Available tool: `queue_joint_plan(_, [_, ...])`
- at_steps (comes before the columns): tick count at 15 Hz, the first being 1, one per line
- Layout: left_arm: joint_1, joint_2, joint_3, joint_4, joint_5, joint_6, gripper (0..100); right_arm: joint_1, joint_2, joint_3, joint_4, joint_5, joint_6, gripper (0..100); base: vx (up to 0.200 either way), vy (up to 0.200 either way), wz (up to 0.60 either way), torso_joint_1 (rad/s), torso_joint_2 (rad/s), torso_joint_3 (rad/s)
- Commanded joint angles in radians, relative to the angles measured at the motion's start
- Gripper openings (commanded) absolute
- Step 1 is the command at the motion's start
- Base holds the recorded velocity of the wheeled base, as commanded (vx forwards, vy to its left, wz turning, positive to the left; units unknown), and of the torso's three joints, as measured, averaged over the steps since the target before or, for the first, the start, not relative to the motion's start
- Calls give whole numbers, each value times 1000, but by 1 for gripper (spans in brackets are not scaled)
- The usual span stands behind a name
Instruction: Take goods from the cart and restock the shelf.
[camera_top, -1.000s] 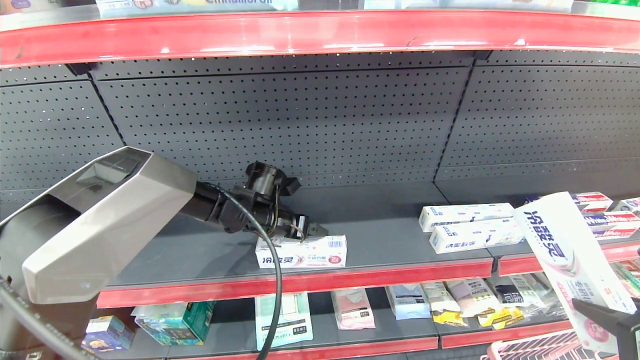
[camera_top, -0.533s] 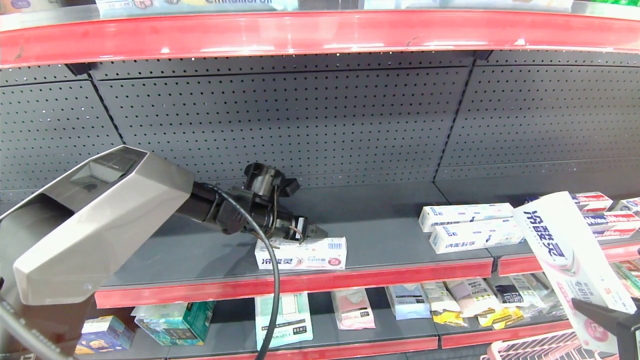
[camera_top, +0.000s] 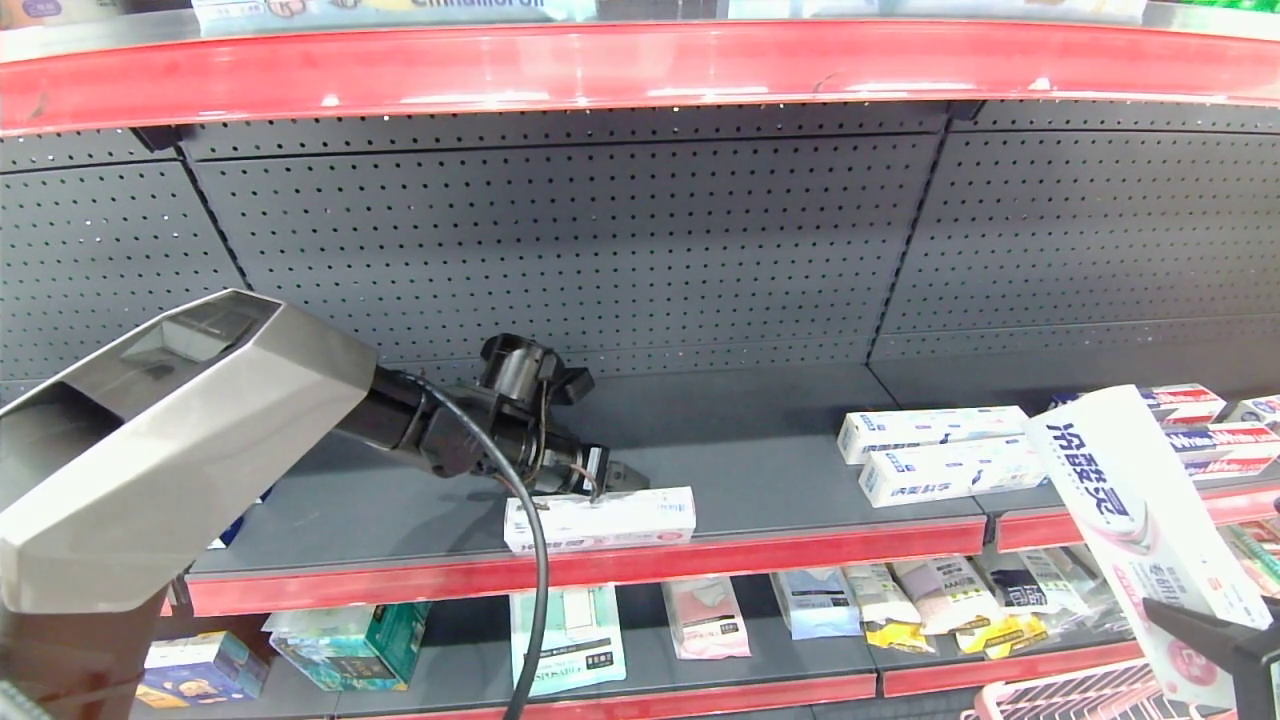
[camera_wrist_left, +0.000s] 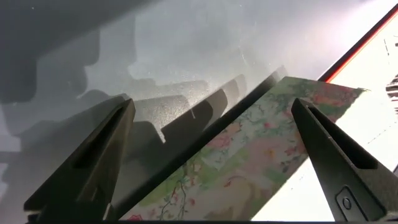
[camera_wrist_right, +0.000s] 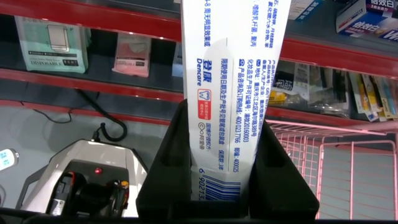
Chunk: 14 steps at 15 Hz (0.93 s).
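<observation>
A white toothpaste box (camera_top: 600, 520) lies lengthwise on the grey shelf (camera_top: 760, 450), close to its red front edge. My left gripper (camera_top: 622, 478) hovers just behind and above the box's middle, open. In the left wrist view the box's flowered face (camera_wrist_left: 249, 168) lies between the spread fingers (camera_wrist_left: 93, 162). At the lower right my right gripper (camera_top: 1215, 625) is shut on a second toothpaste box (camera_top: 1130, 510), held upright and leaning in front of the shelf. The right wrist view has that box (camera_wrist_right: 233, 93) clamped in the right gripper (camera_wrist_right: 227, 180).
Two white toothpaste boxes (camera_top: 940, 450) and red-and-white boxes (camera_top: 1200, 420) lie on the shelf's right part. The upper shelf's red lip (camera_top: 640, 70) overhangs. Packets (camera_top: 705, 615) fill the lower shelf. A pink cart basket (camera_top: 1080, 695) is at the bottom right.
The left arm has drawn back slightly to the left. The box under it has tipped from showing its printed face to lying flatter, nearer the front edge. The right arm is still.
</observation>
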<state>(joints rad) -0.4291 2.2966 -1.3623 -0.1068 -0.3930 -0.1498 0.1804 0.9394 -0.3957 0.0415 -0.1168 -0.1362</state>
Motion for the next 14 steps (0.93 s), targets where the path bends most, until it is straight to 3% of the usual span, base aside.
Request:
queue_joint_plan(1, [1,-2,2,-1,0,-1,100,1,-1,2,1,0,0,0,0,0,0,0,0,0])
queue_joint_plan(10, [7,-6,-14,-56,17,-11,100,1,-7,12,0,0,1,0,0,0,0,0,0,0])
queue_joint_plan(14, [32,-49,2,-116,74,-27,100,1,-11,11,0,-1,1,0,0,0,0,0,0,0])
